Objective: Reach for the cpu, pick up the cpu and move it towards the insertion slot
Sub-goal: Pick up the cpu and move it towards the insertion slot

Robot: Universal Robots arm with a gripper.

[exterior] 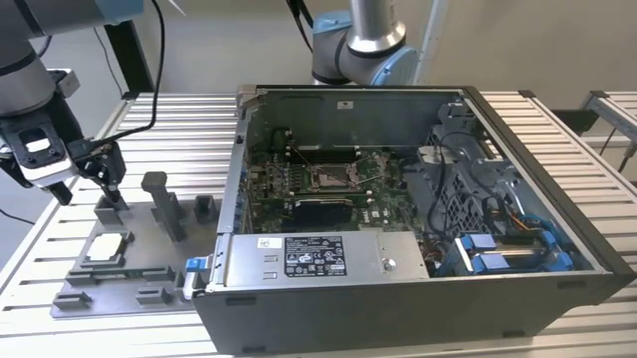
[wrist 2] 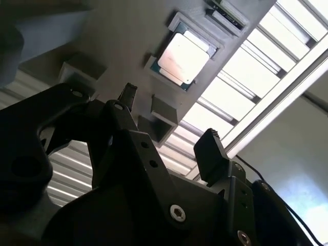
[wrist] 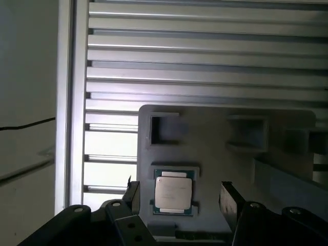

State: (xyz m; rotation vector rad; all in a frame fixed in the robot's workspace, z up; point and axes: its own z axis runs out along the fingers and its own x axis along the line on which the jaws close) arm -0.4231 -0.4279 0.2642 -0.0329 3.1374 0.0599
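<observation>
Over the grey fixture (exterior: pixel 149 261) on the table (exterior: pixel 179 127), the gripper (wrist: pixel 179 199) hangs open and empty above the cpu (wrist: pixel 173 192).
Frame edges in both wrist views cut off the gripper's body. At the exterior view's left the arm (exterior: pixel 30 82) points downward, 2 fingers (wrist: pixel 228 201) spread wider than the cpu. Pale silvery-beige and square, the cpu lies in a fixture recess, well apart from the insertion slot (exterior: pixel 333 177) in the computer case (exterior: pixel 398 313).

Silvery-beige cpu (wrist: pixel 173 193), grey fixture (wrist: pixel 215 154), green motherboard (exterior: pixel 267 183)

Hand (wrist: pixel 180 195) partly out of frame
</observation>
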